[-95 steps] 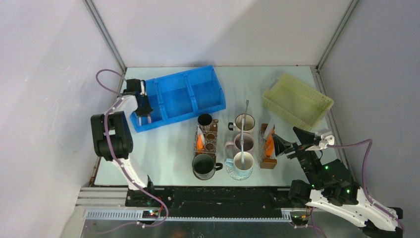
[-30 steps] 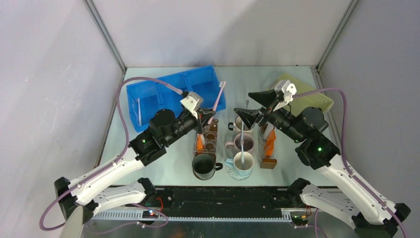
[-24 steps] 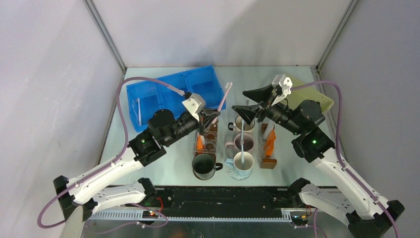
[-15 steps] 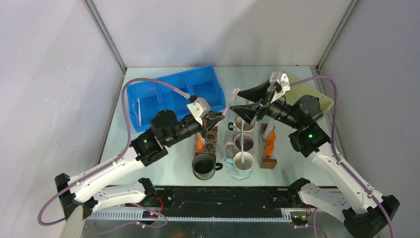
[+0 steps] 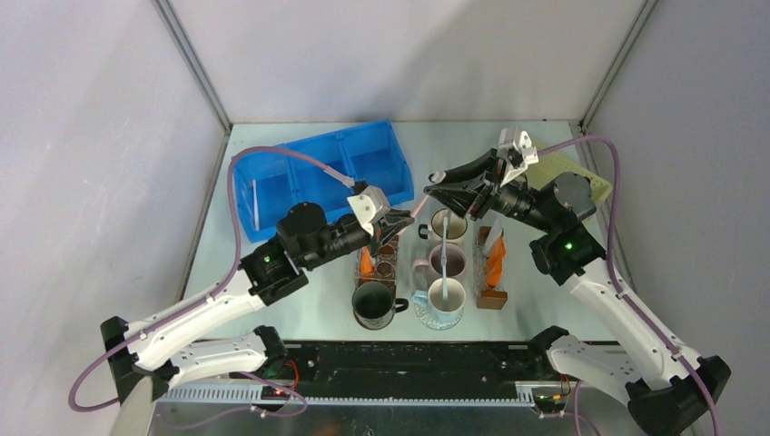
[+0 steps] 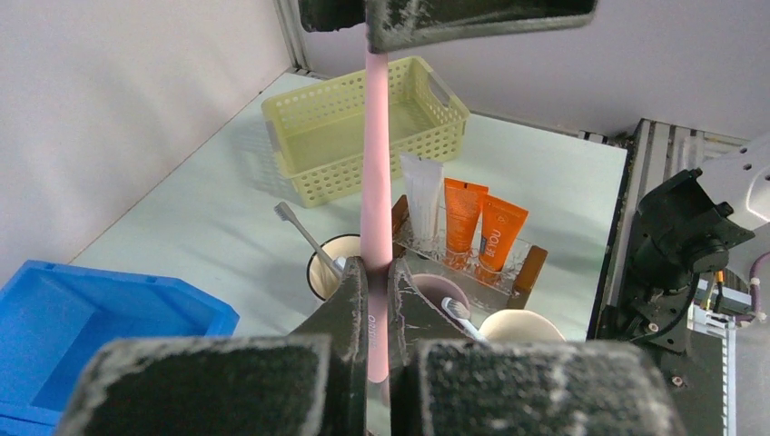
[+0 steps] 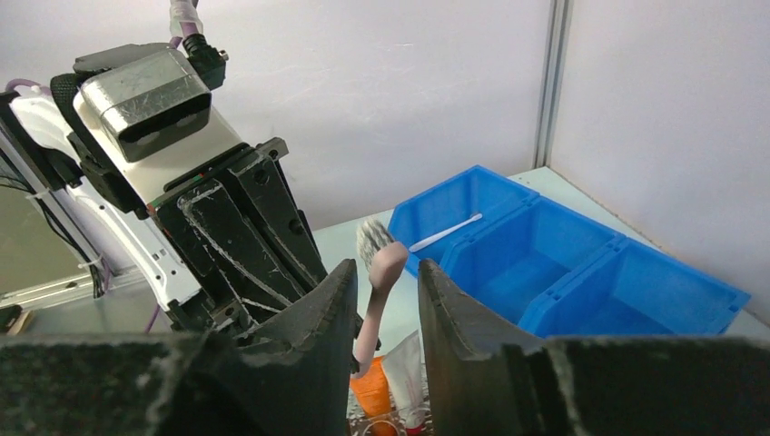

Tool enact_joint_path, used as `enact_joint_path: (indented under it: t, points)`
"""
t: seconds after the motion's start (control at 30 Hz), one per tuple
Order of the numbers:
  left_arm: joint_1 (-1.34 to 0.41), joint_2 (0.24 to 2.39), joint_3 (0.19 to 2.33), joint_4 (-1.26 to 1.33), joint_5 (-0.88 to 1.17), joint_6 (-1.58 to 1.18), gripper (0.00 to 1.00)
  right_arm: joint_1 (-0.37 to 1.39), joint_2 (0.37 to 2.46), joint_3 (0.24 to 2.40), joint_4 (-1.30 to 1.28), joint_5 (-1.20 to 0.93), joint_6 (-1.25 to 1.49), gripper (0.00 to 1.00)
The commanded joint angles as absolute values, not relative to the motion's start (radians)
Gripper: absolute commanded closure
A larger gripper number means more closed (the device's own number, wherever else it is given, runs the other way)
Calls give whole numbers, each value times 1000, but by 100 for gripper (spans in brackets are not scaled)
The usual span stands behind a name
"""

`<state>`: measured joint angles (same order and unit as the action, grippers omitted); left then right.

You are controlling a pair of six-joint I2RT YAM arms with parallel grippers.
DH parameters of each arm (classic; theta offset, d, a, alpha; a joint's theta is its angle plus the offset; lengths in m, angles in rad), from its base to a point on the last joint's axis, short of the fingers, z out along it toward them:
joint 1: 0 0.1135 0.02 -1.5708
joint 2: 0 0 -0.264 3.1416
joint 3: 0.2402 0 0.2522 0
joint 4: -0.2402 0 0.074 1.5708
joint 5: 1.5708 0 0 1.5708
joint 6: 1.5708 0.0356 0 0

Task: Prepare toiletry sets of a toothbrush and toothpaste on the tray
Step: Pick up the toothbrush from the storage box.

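Above the pale-green surface (image 5: 427,145), at the overhead view's centre, the left hand (image 5: 390,222) is clamping the pink toothbrush (image 6: 377,136) by its handle, its long axis pointing up-right. The right hand (image 7: 386,291), nearer the bristle end, is straddling the neck with jaws parted, not touching it.

Pale green table (image 5: 436,136); grey walls (image 5: 399,54) (metal corner posts (image 5: 191,64)).
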<state>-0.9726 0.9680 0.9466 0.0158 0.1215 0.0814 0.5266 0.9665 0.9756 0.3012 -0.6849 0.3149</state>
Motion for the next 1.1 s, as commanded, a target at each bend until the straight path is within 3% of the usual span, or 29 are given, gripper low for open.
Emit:
enact_joint_path:
  t: [0.0,0.13,0.17,0.23,0.33,0.57,0.7,0.87,1.07]
  points:
    - [-978,963,999,9,154,129,100,512,965,1017,345,-717,330,70]
    - [-979,959,1009,-31,148,152,100,504,960,1018,338,-729,330,86]
    - [-979,958,1008,-42,138,160,100,503,959,1018,332,-729,329,95]
    - [-979,956,1010,-60,118,172,100,502,959,1018,314,-728,318,100]
    - [-979,938,999,-75,82,183,90,504,960,1018,289,-711,298,100]
    - [-973,878,985,-135,-141,183,37,507,971,1004,261,-591,284,100]
    - [-941,827,979,-180,-241,141,16,518,987,958,305,-461,308,100]
    - [-802,756,967,-247,-321,49,2,546,1045,922,350,-353,342,100]
    - [-622,648,928,-318,-436,-28,0,586,1096,833,459,-216,403,100]
